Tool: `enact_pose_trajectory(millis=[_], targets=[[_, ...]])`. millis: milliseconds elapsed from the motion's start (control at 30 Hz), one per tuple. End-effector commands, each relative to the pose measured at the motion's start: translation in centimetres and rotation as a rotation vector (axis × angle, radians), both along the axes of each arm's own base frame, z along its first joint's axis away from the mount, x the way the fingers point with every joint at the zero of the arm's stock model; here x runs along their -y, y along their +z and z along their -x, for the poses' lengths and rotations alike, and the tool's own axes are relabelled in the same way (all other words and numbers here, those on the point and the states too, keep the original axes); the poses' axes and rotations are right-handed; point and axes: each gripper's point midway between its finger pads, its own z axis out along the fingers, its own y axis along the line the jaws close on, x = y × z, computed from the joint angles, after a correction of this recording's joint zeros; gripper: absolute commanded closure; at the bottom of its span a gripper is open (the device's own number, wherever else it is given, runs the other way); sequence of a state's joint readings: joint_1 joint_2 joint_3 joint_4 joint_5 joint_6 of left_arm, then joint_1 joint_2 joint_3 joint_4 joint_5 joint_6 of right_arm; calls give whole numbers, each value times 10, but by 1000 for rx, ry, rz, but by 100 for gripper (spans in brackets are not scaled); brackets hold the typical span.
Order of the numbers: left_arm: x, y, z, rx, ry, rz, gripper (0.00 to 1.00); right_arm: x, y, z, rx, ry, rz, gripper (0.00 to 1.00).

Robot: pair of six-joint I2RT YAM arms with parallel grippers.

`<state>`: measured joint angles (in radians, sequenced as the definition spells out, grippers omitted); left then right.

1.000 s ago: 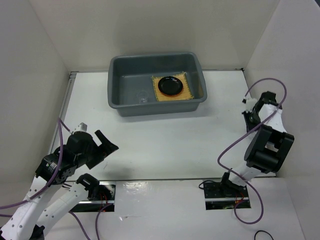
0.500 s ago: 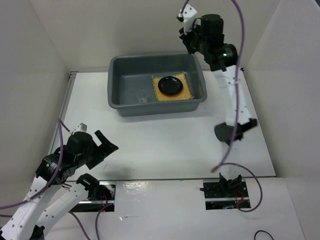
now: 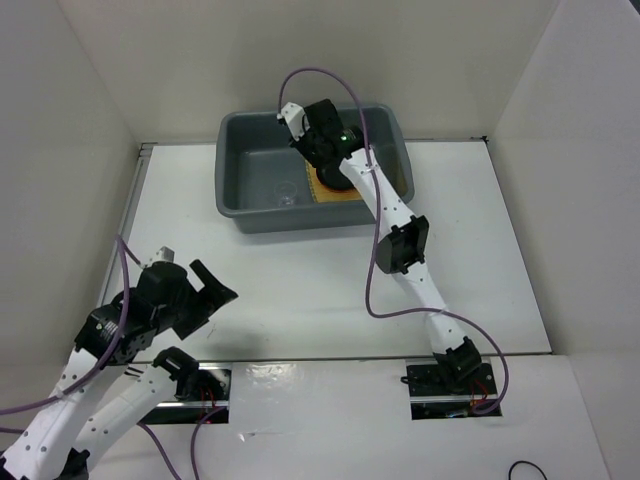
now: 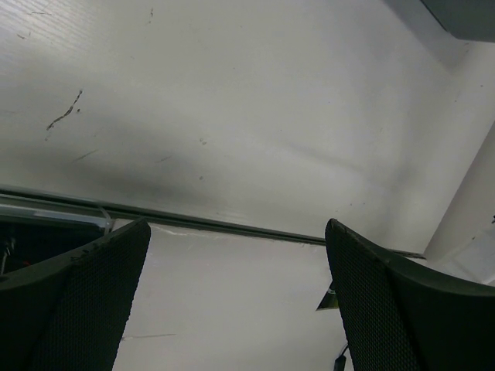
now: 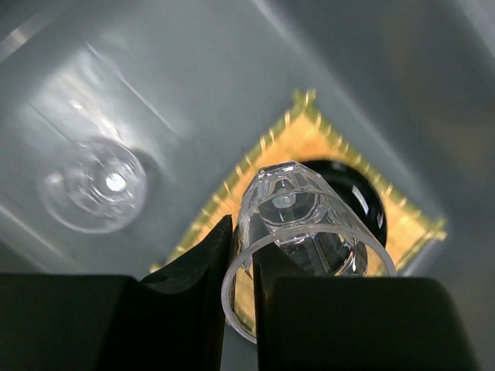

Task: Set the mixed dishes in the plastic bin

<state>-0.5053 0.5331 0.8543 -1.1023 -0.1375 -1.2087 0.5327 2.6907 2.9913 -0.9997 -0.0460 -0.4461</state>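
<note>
Right wrist view: the right fingers [image 5: 193,270] clamp the wall of a clear glass cup [image 5: 302,224] above the black plate [image 5: 363,199] and tan mat [image 5: 263,166] inside the grey-blue bin [image 5: 193,62]; a second cup [image 5: 97,184] stands near the mat. The left fingers [image 4: 77,301] are spread apart.

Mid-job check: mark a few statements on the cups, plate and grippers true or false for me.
The right gripper grips a clear glass cup over the large grey-blue plastic bin. True.
The small round black plate lies on bare bin floor. False: it lies on the square tan bamboo mat.
A second clear glass cup sits in the bin, off the mat. True.
The left gripper holds a dish. False: open, empty.
</note>
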Motion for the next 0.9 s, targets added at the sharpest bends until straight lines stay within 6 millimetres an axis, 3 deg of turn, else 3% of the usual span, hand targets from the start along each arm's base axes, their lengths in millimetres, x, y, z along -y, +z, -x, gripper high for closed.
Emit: enact_pose_trajectory(millis=[0,233,400,533,733,800,867], targets=[[0,-3,-2,-25,9,-13,0,-25,59,-7,167,53,-93,87],[1,-5,-2,-43,-4,-22,0,-58,10,-4,142,132,-61,79],[1,-13,-5,-80,-5,-57,0,-66,-3,-10,155,163,-62,76],[2,-20,-7,-116,-20,-89,0,-69,-35,-16,138,176,-32,74],[2,-24,-8,-142,-20,-103,0,-75,-50,-18,145,219,-29,71],[2,-23,-8,-153,-13,-103,0,-75,-63,-18,132,225,-14,70],[3,-25,-8,-161,-13,-107,0,-77,-58,-21,152,225,-25,69]])
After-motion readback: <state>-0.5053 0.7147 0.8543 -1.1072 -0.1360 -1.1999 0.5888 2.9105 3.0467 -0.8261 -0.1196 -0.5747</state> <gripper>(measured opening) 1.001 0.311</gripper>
